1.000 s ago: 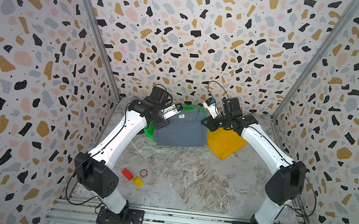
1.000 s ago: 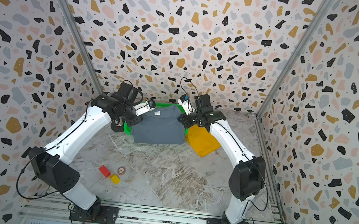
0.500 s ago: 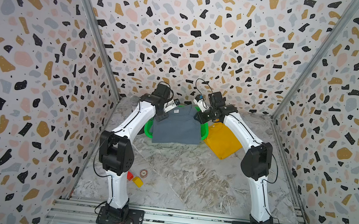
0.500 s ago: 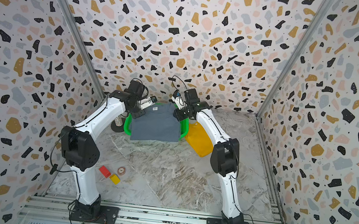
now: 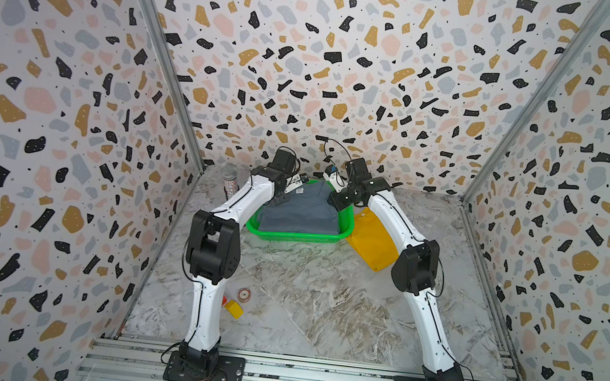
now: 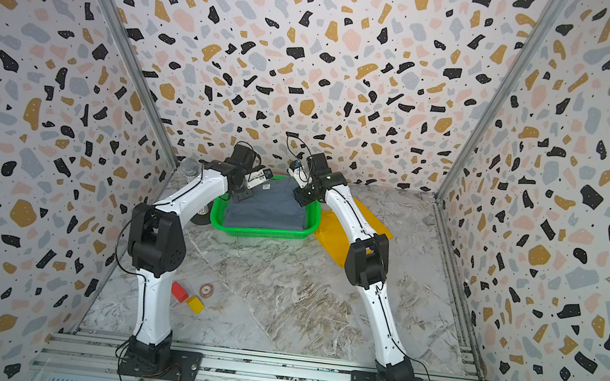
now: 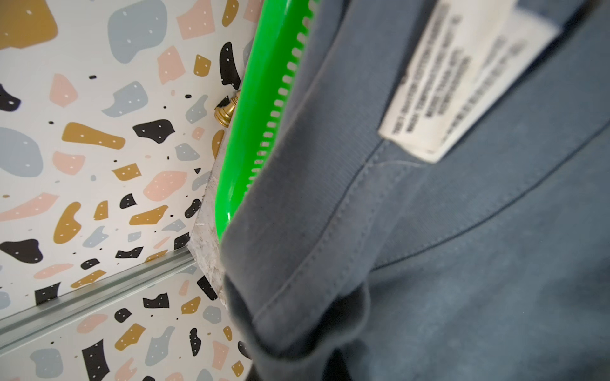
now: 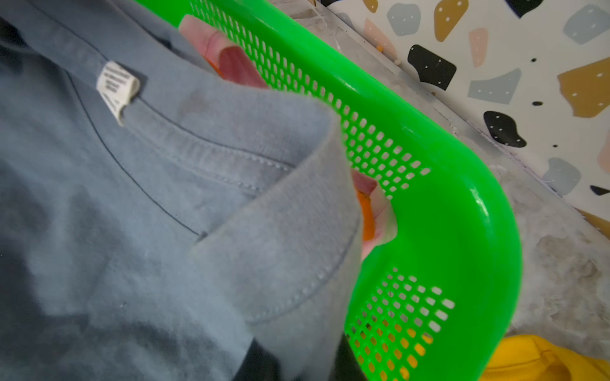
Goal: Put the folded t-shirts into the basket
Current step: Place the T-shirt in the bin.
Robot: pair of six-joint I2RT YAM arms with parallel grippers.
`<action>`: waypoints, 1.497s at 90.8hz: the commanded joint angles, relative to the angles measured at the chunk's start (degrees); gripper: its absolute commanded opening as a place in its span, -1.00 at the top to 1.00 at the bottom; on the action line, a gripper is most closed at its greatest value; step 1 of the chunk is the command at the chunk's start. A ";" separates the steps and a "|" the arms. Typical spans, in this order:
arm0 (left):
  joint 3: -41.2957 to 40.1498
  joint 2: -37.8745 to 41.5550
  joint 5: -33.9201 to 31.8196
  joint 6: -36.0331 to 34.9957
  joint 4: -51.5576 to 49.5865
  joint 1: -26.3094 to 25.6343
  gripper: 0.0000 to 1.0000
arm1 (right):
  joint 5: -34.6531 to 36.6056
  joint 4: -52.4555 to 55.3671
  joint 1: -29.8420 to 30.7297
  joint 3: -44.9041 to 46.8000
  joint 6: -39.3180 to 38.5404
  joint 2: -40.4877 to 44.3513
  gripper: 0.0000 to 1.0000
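Grey-blue t-shirt (image 5: 302, 215), folded, down inside the green basket (image 5: 298, 235) at the far middle of the table (image 5: 321, 300); fills nearly all of it. Left gripper (image 5: 281, 199) at the shirt's far left corner, right gripper (image 5: 338, 202) at its far right corner, each pinched shut on a bit of that cloth. White label (image 7: 462, 82) near the collar, toward the back wall. Under the grey-blue one, seen from the right wrist: slivers of a pink t-shirt (image 8: 231, 62) and an orange t-shirt (image 8: 366, 214) against the mesh side. Yellow t-shirt (image 5: 372, 243) flat on the table just beside the basket, on the right, partly behind the right arm. Well apart, near the left arm: a yellow block (image 5: 234, 308), a red block (image 6: 179, 291), a small round disc (image 5: 244, 294).
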State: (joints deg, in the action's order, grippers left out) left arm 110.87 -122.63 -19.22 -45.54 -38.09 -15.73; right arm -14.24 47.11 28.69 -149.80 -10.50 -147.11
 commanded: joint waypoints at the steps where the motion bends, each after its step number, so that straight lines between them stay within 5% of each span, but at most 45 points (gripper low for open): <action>1: 3.49 -2.19 -3.30 -1.35 2.86 0.96 1.00 | 3.15 2.81 -0.29 -3.21 -2.05 0.51 1.00; 104: 6.30 -7.74 -8.52 0.71 2.62 1.48 0.94 | 11.27 0.87 -0.28 -6.78 -5.44 -6.43 0.61; 136: 3.76 -4.78 -8.60 2.12 1.92 1.49 0.25 | 12.77 1.90 -0.70 -6.00 -7.90 -2.19 -0.02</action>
State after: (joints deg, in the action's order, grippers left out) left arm 115.02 -130.63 -24.86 -44.82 -35.86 -15.53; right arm -3.40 45.89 29.19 -154.91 -17.30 -154.34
